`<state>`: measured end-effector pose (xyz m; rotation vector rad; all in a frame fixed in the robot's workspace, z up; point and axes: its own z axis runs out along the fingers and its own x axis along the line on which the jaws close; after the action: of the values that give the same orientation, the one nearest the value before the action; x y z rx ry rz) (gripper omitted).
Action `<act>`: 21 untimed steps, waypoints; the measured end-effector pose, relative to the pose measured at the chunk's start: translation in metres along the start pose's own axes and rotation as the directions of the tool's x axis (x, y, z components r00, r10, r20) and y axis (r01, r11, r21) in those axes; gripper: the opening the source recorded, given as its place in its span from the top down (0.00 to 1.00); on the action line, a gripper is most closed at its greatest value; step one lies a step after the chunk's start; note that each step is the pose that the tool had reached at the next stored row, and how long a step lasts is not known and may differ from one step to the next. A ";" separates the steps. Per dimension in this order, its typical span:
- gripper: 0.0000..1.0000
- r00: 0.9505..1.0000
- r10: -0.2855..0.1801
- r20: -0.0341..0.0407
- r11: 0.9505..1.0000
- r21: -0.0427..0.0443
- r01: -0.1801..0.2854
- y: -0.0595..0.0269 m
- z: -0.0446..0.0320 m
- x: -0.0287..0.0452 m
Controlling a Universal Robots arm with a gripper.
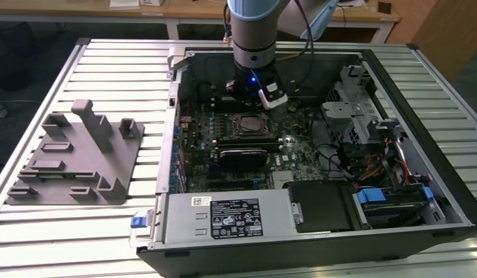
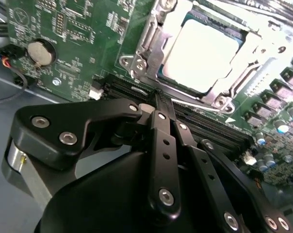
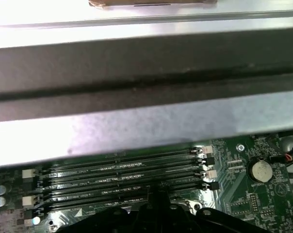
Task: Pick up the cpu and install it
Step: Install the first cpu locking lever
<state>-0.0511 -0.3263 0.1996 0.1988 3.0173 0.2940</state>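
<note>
Slatted metal surface (image 1: 106,231) carries an open computer case (image 1: 423,116); inside it the cpu (image 2: 200,51) already sits in the socket (image 2: 146,43). Just beside the socket, over the memory slots (image 3: 127,177), the gripper (image 2: 158,104) has its jaws closed together and empty, so placement looks done, though I cannot tell if the retention frame is latched.

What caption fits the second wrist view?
End effector above the memory slots, beside the cpu seated in its socket.

The arm (image 1: 254,35) is a pale blue-grey tube ending in a black wrist with a small blue light; a white block is clipped beside it; behind the jaws, the gripper (image 2: 158,109) is glossy black linkage studded with silver screws.
</note>
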 end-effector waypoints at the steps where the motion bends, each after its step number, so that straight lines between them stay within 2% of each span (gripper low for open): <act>1: 0.89 1.000 -0.002 0.008 1.000 0.003 0.002 -0.0001 0.0003 0.0000; 3: 0.89 1.000 -0.005 0.022 1.000 0.009 0.005 -0.0002 0.0008 0.0002; 4: 0.89 1.000 -0.007 0.027 1.000 0.011 0.006 -0.0003 0.0009 0.0004; 5: 0.89 1.000 -0.007 0.029 1.000 0.011 0.007 -0.0003 0.0008 0.0009; 12: 0.89 1.000 -0.007 0.030 1.000 0.010 0.007 -0.0001 0.0008 0.0021; 21: 0.89 1.000 -0.007 0.030 1.000 0.010 0.007 0.0045 0.0015 0.0040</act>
<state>-0.0543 -0.3212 0.1987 0.1917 2.9893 0.2723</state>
